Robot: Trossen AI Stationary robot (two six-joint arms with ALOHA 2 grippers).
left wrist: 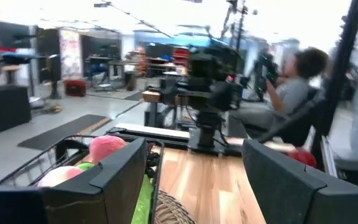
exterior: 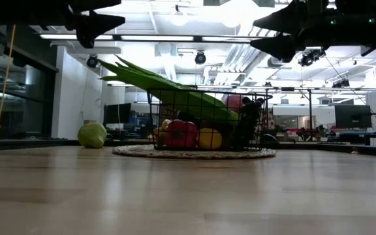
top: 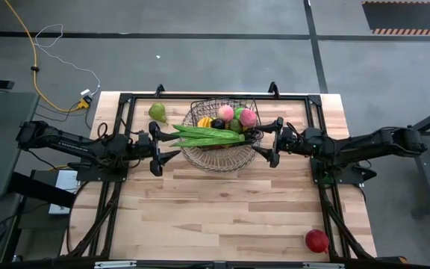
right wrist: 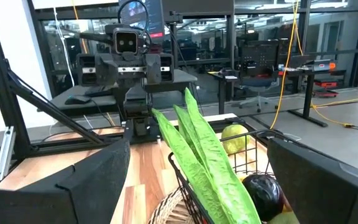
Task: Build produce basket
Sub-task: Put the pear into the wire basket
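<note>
Pale wood planks are forming the table (top: 222, 217), and the wire basket (top: 222, 158) is sitting toward its far edge, midway between the two arms; long green pods (top: 209, 135) are lying across it, their tips sticking out over the rim on the left arm's side; pink pieces (top: 248, 117), a dark grape cluster (top: 218, 124) and a yellow fruit (top: 204, 122) are resting inside it; a green pear (top: 157, 113) is lying on the table just beside the basket, near the far left corner; a red apple (top: 316, 240) is sitting well apart, at the near right corner. Left gripper (top: 155, 148) is hovering just beside the basket's left side, fingers spread and grasping nothing; right gripper (top: 273, 142) is hovering at the opposite side, likewise spread wide and empty; in the left wrist view a seated person (left wrist: 294, 93) is showing beyond the table.
</note>
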